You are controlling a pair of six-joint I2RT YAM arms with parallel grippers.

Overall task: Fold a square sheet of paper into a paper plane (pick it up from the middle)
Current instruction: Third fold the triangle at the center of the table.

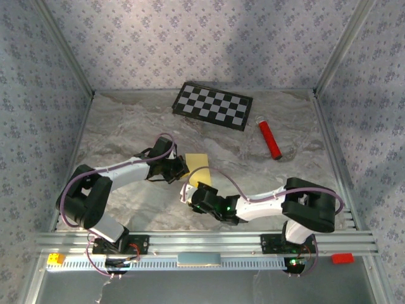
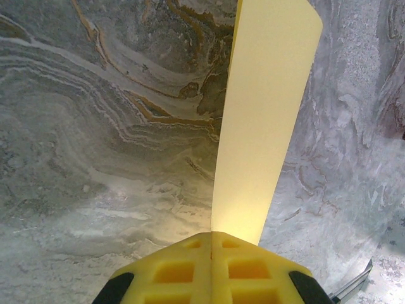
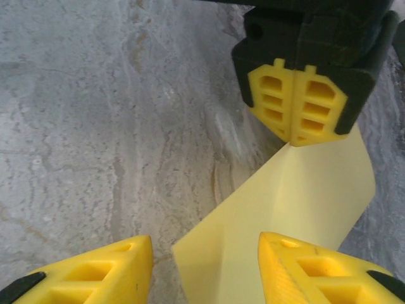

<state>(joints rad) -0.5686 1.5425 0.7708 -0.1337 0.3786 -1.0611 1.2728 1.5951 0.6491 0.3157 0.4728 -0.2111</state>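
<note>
Pinching paper sheet [image 2: 253, 126] edge: left tool [image 2: 212, 244]; right tool [image 3: 205, 253] spread astride.

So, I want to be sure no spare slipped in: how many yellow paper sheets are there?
1: the square sheet of paper, pinched in the shut left pincer near the table's centre. Another could lie hidden.

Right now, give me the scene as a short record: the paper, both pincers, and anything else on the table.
paper: pale-yellow sheet of paper, held at one edge, not yet a dart shape
left pincer: shut on the sheet's edge
right pincer: open, the sheet's free end between its fingers, not gripped
checkerboard panel: lying at the far side of the table
red tube: lying right of the panel, apart from it
</note>
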